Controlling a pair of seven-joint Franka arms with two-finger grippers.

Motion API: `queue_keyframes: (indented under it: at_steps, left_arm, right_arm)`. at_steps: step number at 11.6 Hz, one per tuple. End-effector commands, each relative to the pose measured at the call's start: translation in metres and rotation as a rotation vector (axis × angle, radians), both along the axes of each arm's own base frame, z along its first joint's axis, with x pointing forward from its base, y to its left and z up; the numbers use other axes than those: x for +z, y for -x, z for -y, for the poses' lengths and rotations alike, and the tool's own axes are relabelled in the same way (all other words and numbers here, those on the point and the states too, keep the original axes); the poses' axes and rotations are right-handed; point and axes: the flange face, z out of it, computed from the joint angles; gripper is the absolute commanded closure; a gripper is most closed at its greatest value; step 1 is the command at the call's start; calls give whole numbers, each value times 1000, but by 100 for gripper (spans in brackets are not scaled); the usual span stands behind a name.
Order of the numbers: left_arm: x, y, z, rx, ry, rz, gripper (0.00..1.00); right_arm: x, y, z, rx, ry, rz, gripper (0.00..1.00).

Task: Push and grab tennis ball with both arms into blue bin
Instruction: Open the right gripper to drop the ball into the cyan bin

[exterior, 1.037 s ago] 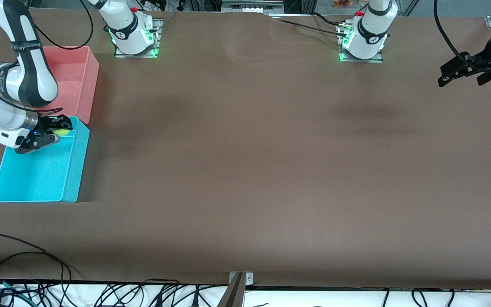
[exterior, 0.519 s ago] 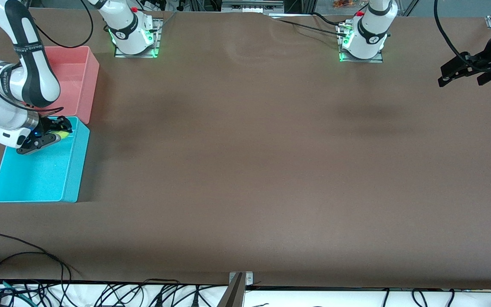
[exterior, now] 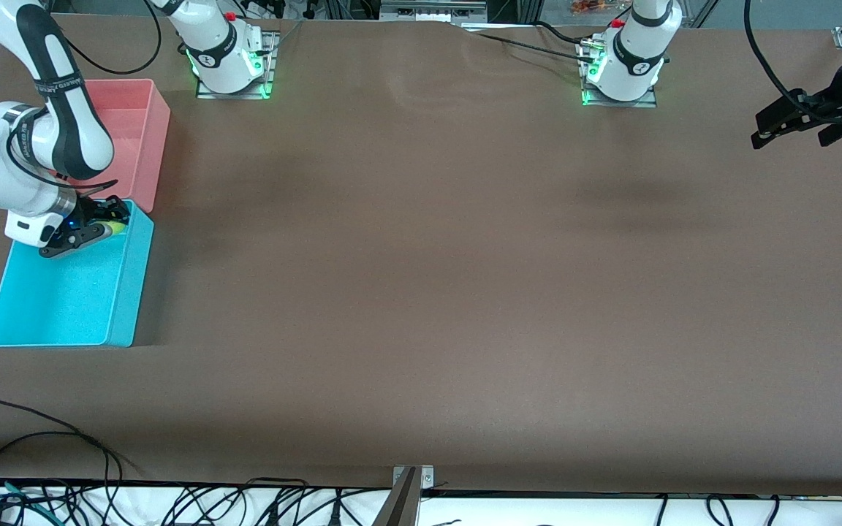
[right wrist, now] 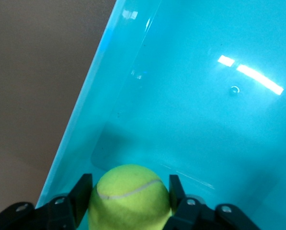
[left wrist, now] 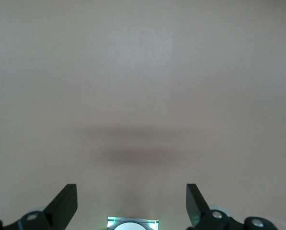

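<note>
Front view: the right gripper (exterior: 99,225) hangs over the blue bin (exterior: 48,321), at the end of the bin that adjoins the pink bin (exterior: 152,131). The tennis ball (exterior: 111,229) sits between its fingers, above the bin's floor. Right wrist view: both fingers (right wrist: 81,191) flank the tennis ball (right wrist: 128,196) and appear to touch its sides, so the gripper is clamped on the ball; the smooth floor and one wall of the blue bin (right wrist: 190,96) lie below. The two bins stand at the right arm's end of the brown table (exterior: 421,292), the blue bin nearer to the front camera. The left gripper (exterior: 779,124) waits over the left arm's end of the table, well apart from the bins. Left wrist view: the left gripper (left wrist: 131,206) has its fingers spread wide and holds nothing, with only table surface beneath.
</note>
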Motion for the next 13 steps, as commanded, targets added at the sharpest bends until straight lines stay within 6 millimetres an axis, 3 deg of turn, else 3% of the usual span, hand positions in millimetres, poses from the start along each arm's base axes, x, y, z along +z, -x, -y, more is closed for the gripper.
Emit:
queue_keyframes:
  at_steps: [1, 5, 6, 8, 10, 13]
  left_arm:
    - [6, -2, 4, -4, 0, -3, 0]
    - [6, -2, 5, -2, -1, -3, 0]
    - [6, -2, 5, -2, -1, -3, 0]
    - [6, -2, 5, -4, -1, -3, 0]
    - [6, -2, 5, -2, -1, -3, 0]
    - [6, -2, 5, -2, -1, -5, 0]
  right_arm:
    - [3, 4, 4, 4, -15, 16, 4]
    - [11, 0, 5, 5, -12, 31, 3]
    - [22, -4, 6, 5, -8, 49, 3]
    - [46, -13, 18, -35, -2, 53, 0]
    - [82, -29, 12, -174, -4, -31, 0]
    - [132, -56, -20, -354, 25, -112, 0]
